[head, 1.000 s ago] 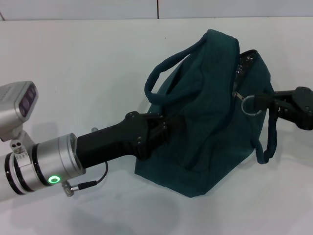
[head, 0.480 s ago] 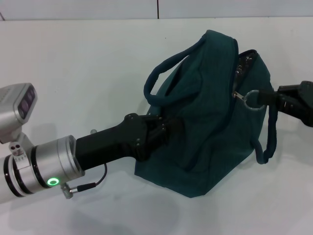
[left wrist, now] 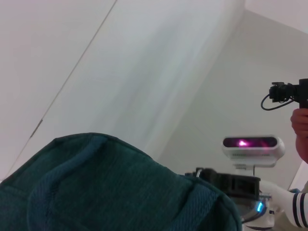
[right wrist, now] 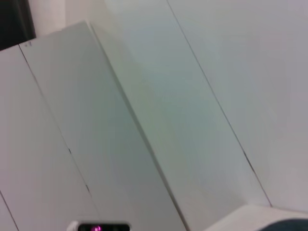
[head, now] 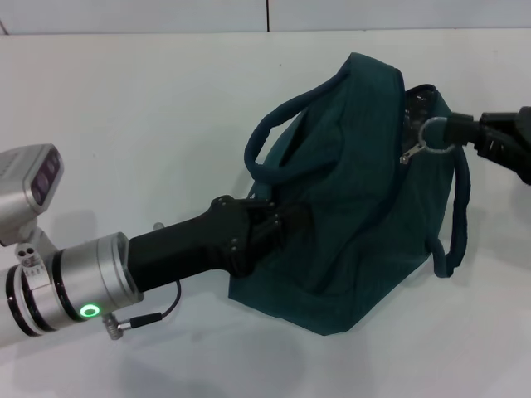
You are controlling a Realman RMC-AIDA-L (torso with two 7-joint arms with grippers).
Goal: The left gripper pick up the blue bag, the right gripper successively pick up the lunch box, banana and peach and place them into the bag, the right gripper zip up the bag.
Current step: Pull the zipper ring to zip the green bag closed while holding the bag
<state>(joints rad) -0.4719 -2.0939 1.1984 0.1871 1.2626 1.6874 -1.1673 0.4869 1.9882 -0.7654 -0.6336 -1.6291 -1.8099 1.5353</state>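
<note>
Bag: the blue bag (head: 348, 199) is sitting at the centre of the white table (head: 124, 124), bulging and slumping toward 5 o'clock, with one handle (head: 286, 124) arching at 11 o'clock.
Left gripper: the left gripper (head: 286, 224) is reaching in from 8 o'clock and is clenching the bag's near fabric, holding it in place.
Right gripper: the right gripper (head: 465, 133) is coming in from 3 o'clock, its tips pinching the metal ring of the zipper pull (head: 427, 137) at the bag's 2 o'clock edge.
Contents: the lunch box, banana and peach are not showing; judging by the bulge, they are likely inside.
Stage: the zipping appears to be under way.
Risk: the ring could be slipping out of the thin pinch if the pull turns sideways.
Risk: loose cloth could be jamming the slider if the left hold slackens.
</note>
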